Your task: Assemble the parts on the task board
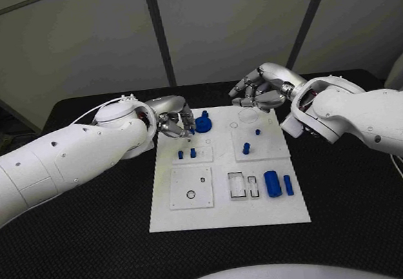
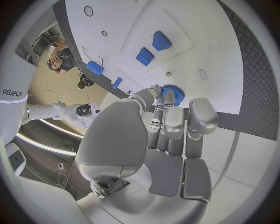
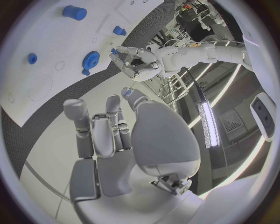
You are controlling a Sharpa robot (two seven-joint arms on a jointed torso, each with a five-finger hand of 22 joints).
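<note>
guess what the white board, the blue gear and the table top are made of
Task board: looks like matte white plastic, flat and even, with little glare.
Blue gear: probably moulded or printed plastic, uniform blue with a dull sheen.
Table: dark mat, likely rubber or textured vinyl; the left wrist view shows a fine raised pattern.

A robotics lab or test cell, by the look of it; a black table (image 1: 97,264) with a textured mat carries a white task board (image 1: 231,212) (a plate with marked outlines and recesses); plain grey panel walls (image 1: 226,18) stand behind it; the right wrist view shows long ceiling strip lights (image 3: 208,123) and metal racking (image 3: 175,86).
</note>
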